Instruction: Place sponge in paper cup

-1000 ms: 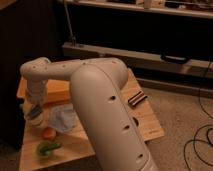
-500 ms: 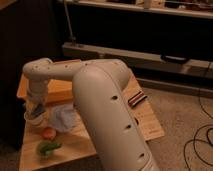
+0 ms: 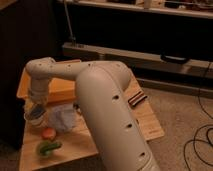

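Observation:
The paper cup (image 3: 33, 119) is a short white cup near the left edge of the wooden table (image 3: 145, 125). My gripper (image 3: 36, 106) hangs at a tilt from the white arm (image 3: 100, 100), right over the cup's mouth. A small light-blue patch, the sponge (image 3: 36, 112), shows just under the gripper at the cup's rim. I cannot tell whether it is held or resting in the cup. The arm's bulk hides the middle of the table.
A crumpled pale-blue cloth (image 3: 61, 118) lies right of the cup. An orange round thing (image 3: 48, 133) and a green one (image 3: 48, 147) sit near the front left. A tan box (image 3: 60, 89) stands behind, and a dark bar (image 3: 136, 99) lies at the right.
The arm's wrist has stayed in place above the cup. The things on the table have not moved.

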`<state>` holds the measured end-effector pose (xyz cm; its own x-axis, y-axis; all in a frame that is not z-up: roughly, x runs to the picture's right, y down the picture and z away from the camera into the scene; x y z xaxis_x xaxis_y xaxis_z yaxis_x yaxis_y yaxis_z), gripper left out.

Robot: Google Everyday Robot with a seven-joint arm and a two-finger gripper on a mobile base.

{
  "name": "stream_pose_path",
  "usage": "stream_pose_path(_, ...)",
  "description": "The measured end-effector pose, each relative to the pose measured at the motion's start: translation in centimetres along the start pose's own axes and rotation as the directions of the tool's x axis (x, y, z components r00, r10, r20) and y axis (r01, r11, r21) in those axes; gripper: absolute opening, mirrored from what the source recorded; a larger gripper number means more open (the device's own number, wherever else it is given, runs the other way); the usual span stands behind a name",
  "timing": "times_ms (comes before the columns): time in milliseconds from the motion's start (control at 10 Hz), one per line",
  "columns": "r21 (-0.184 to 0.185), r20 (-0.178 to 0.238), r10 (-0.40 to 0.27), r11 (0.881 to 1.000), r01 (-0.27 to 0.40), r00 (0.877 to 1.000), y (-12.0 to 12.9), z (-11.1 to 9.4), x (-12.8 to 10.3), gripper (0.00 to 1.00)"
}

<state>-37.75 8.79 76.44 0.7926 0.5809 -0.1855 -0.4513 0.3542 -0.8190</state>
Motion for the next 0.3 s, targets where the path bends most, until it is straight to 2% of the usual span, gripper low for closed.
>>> stream_pose_path(300,-0.122,0.001,0.004,0.993,-0.004,1.0,-0.3,-0.64,-0.03,0.66)
